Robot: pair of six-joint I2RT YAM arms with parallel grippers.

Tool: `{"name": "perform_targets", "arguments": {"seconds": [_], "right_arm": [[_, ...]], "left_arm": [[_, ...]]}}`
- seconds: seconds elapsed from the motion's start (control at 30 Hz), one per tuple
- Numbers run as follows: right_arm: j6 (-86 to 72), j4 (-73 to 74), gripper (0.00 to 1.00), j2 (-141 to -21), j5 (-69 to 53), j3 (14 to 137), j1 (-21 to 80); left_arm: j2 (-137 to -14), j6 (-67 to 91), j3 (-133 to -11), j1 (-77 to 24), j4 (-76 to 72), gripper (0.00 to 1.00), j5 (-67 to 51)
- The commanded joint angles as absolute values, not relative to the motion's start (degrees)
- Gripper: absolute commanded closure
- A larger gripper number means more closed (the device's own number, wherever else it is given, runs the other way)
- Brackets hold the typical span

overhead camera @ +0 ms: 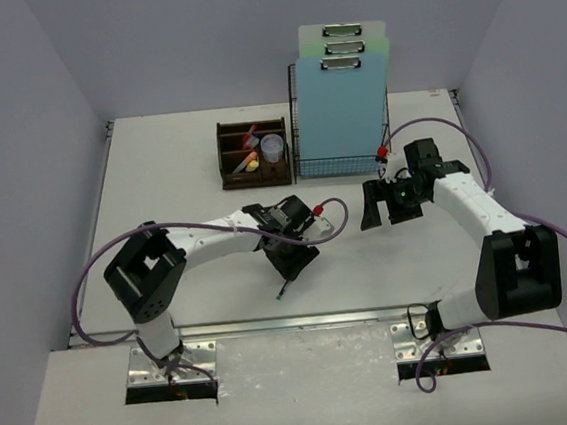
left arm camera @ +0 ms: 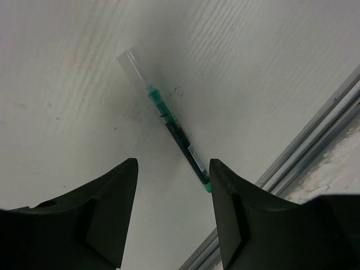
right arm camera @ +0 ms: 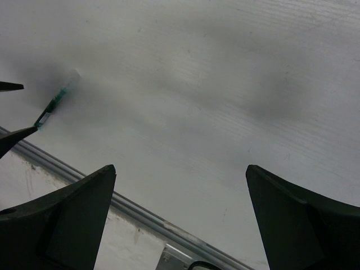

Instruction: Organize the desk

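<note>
**A:** Where are the grippers?
**B:** The left gripper (left arm camera: 173, 164), open and empty, hangs over a green pen (left arm camera: 169, 126) lying on the white desk (overhead camera: 160, 184), near the metal rail (left arm camera: 315, 135). The right gripper (right arm camera: 180, 169) is wide open and empty above open tabletop.
**A:** Anything nearby?
**B:** A wooden organizer (overhead camera: 254, 155) and a wire rack (overhead camera: 342, 137) stand at the far edge, side by side.

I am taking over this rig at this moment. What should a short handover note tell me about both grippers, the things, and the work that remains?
Left gripper: open, empty, poised over the green pen.
Right gripper: open, empty, over bare desk.
The pen lies flat on the desk near the metal rail.
Done: clipboards stand in the mesh rack; the wooden organizer holds small items.
Left: grasp the pen, probably for the organizer.
</note>
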State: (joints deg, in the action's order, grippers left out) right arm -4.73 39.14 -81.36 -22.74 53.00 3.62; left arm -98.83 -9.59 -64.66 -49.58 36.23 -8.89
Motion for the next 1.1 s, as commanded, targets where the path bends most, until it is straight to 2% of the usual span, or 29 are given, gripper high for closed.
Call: {"name": "perform_targets", "arguments": {"seconds": [0.0, 0.37, 0.57, 0.63, 0.77, 0.83, 0.93, 1.07], "right_arm": [[-4.8, 37.9, 0.01, -79.8, -23.1, 52.5, 3.6], [-4.2, 37.9, 0.01, -79.5, -22.2, 52.1, 3.4], [-4.0, 37.9, 0.01, -79.7, -21.7, 52.0, 3.1], [-3.9, 38.0, 0.01, -79.7, -21.8, 52.0, 2.9], [-3.8, 38.1, 0.01, -79.6, -21.8, 52.0, 2.7], [-3.8, 38.1, 0.01, -79.5, -21.8, 52.1, 2.6], [-3.7, 38.4, 0.01, -79.4, -21.9, 52.4, 2.6], [-4.0, 38.4, 0.01, -79.4, -22.5, 52.6, 2.6]], "left_arm": [[-103.3, -6.5, -71.2, -51.0, 40.5, 0.51, -6.5], [-114.8, -4.2, -80.5, -51.2, 42.6, 0.56, -8.5], [-118.8, -3.6, -81.7, -51.2, 42.5, 0.66, -7.4], [-119.5, -3.5, -80.9, -51.2, 42.4, 0.75, -7.4], [-117.5, -3.7, -77.7, -51.0, 41.0, 0.89, -5.9], [-115.7, -4.1, -76.6, -50.6, 40.8, 1.0, -5.1], [-109.0, -5.4, -75.3, -46.0, 41.2, 1.0, -7.2], [-98.1, -8.3, -75.0, -38.7, 39.7, 1.0, -16.9]]}}
